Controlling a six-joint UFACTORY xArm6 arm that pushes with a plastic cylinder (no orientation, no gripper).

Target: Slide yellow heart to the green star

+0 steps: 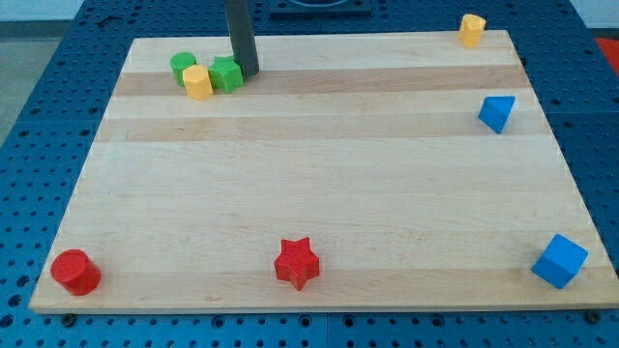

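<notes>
The green star (pixel 226 73) lies near the board's top left. A yellow block (pixel 197 82), a hexagon, touches the star's left side. A green cylinder (pixel 181 65) sits just behind and left of the yellow block, touching it. My rod comes down from the view's top, and my tip (pixel 247 72) rests on the board right against the star's right side. The three blocks form one tight cluster to the left of my tip.
A second yellow block (pixel 472 29) stands at the top right corner. A blue triangle (pixel 497 112) is at the right edge and a blue cube (pixel 559 260) at the bottom right. A red star (pixel 296 263) is at bottom centre and a red cylinder (pixel 75 272) at bottom left.
</notes>
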